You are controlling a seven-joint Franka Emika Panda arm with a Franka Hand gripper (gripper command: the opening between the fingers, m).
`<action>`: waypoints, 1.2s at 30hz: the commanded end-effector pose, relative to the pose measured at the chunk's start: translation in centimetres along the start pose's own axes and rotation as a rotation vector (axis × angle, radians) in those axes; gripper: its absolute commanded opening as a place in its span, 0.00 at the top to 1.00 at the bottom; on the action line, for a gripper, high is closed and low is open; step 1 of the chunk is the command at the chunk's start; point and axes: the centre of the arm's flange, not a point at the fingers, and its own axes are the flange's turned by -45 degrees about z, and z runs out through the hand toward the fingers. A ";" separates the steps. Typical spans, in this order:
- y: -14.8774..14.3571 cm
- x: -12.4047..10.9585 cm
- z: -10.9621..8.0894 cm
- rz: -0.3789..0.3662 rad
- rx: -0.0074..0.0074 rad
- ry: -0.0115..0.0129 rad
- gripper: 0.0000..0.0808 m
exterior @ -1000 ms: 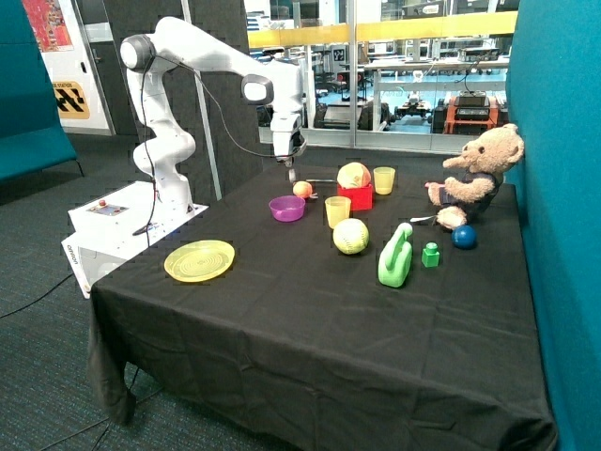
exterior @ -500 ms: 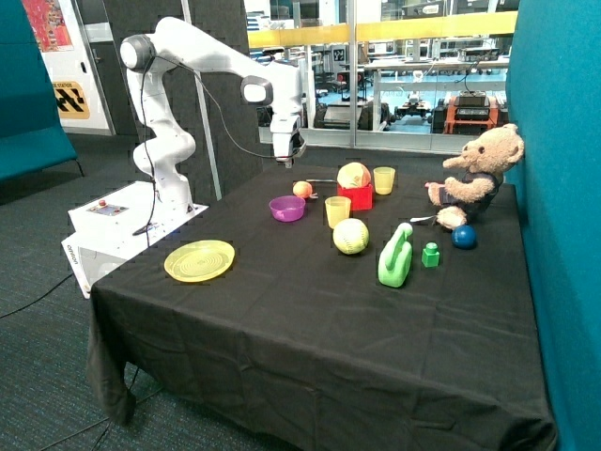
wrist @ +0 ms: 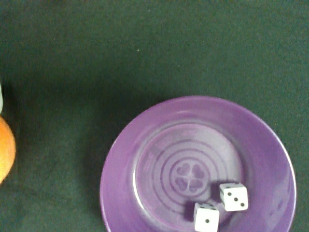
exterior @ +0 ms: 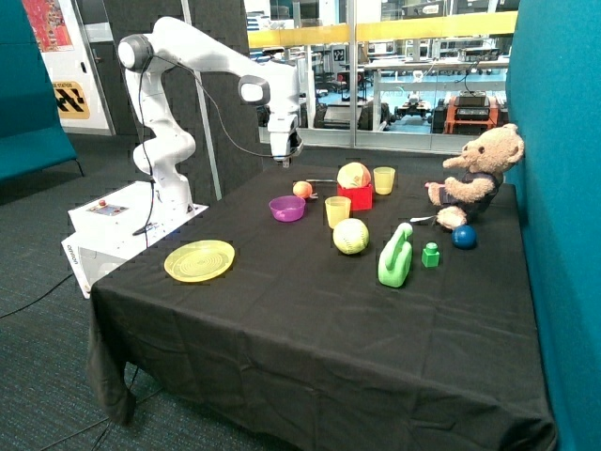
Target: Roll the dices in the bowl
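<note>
Both dices lay in the bowl beneath my raised tool.

My tool hung in the air above the surface, over its far edge, and I could not tell whether it was wide or narrow. Directly below it, in the wrist view, the purple bowl sat on the black cloth with the two dices inside, resting just beside each other near the bowl's wall, one showing three pips and the other one pip. An orange ball lay near the bowl, just beyond its rim. Farther from my tool stood a yellow cup and a yellow-green ball, and well apart on the near side of the surface lay a flat yellow plate.
</note>
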 end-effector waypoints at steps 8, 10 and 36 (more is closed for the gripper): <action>-2.8 -0.3 0.1 -0.057 0.0006 0.0011 0.30; -3.0 -0.1 0.1 -0.058 0.0006 0.0011 0.22; -2.8 3.1 1.0 -0.057 0.0006 0.0011 0.16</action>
